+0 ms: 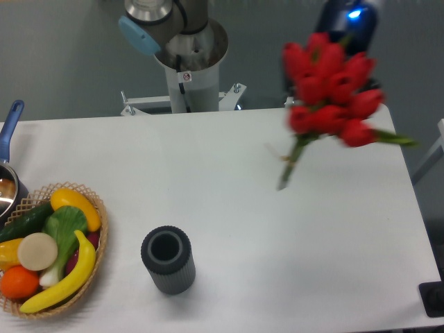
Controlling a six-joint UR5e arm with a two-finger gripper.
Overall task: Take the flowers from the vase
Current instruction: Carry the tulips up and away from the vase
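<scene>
The flowers (329, 94), a bunch of red tulip buds on green stems, hang in the air at the upper right, blurred by motion, with the stems pointing down and left. My gripper (352, 31), dark blue with a lit blue light, is behind the top of the bunch and shut on it; its fingers are hidden by the buds. The vase (167, 260), a dark grey ribbed cylinder, stands upright and empty on the white table (229, 180) at the lower left, far from the flowers.
A wicker basket (94, 267) with a banana, an orange, a cucumber and other produce sits at the left edge. A pot with a blue handle (10, 125) is at the far left. The robot's base (191, 62) stands behind the table.
</scene>
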